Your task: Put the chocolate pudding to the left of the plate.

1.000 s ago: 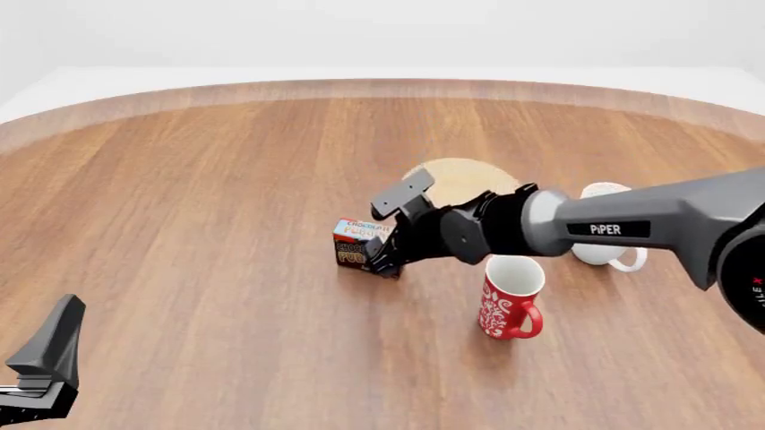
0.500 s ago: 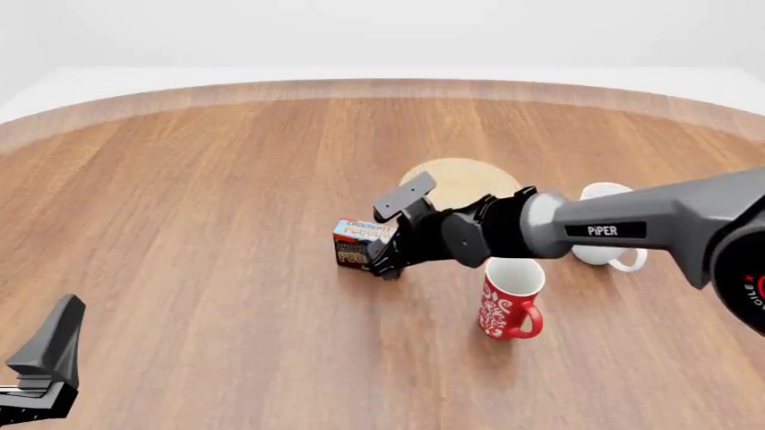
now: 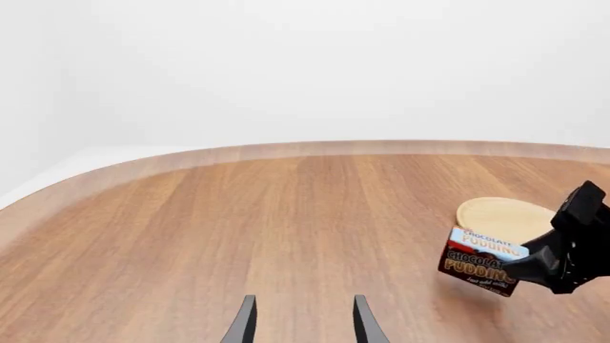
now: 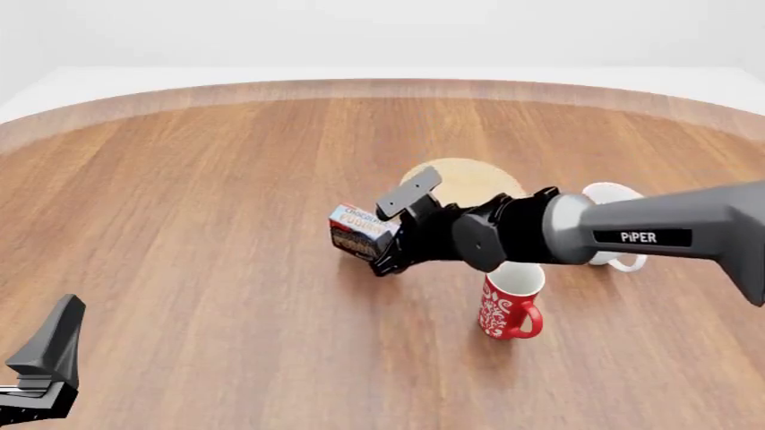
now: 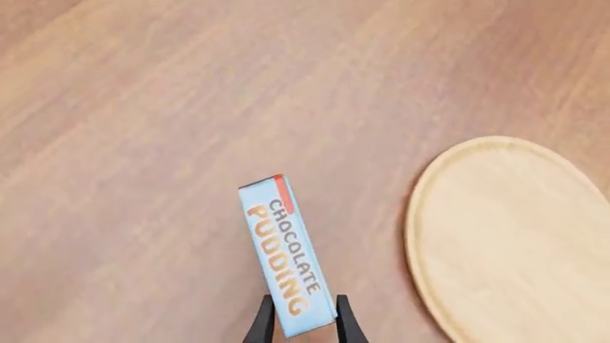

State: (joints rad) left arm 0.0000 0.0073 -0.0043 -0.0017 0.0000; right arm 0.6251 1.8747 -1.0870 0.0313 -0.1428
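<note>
The chocolate pudding box (image 4: 358,231) is tilted and lifted a little off the table, left of and slightly nearer than the light-wood plate (image 4: 464,183). My right gripper (image 4: 385,255) is shut on the box's right end. The right wrist view shows the box's blue-white top (image 5: 284,257) between the fingertips, with the plate (image 5: 519,236) beside it. The left wrist view shows the box (image 3: 481,261) in front of the plate (image 3: 505,215). My left gripper (image 3: 299,321) is open and empty, far off at the near left (image 4: 48,358).
A red patterned mug (image 4: 510,301) stands just under my right arm, near the plate's near side. A white mug (image 4: 610,235) stands right of the plate, partly hidden by the arm. The round wooden table's far edge (image 4: 382,88) curves behind.
My right gripper has raised the pudding box off the table and tipped it; the box now sits slightly higher and farther back. The left arm has not moved.
</note>
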